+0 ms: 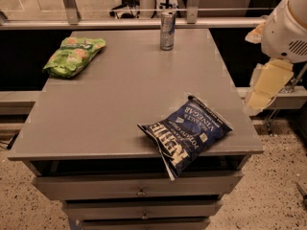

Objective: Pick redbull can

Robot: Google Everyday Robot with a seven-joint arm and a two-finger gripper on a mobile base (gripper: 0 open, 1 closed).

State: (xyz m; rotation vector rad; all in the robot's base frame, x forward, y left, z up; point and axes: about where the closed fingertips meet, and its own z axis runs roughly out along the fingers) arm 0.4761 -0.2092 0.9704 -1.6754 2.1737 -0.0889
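The redbull can [167, 30], slim, silver and blue, stands upright near the far edge of the grey table [120, 104], a little right of centre. My arm's white housing [288, 30] is at the right edge of the view. The cream gripper [265, 86] hangs below it, beyond the table's right edge. It is well to the right of the can and nearer to me, and touches nothing.
A green chip bag [73, 55] lies at the far left of the table. A dark blue chip bag [184, 132] lies at the front right and overhangs the front edge. Drawers [139, 188] sit under the tabletop. A railing [124, 9] runs behind the table.
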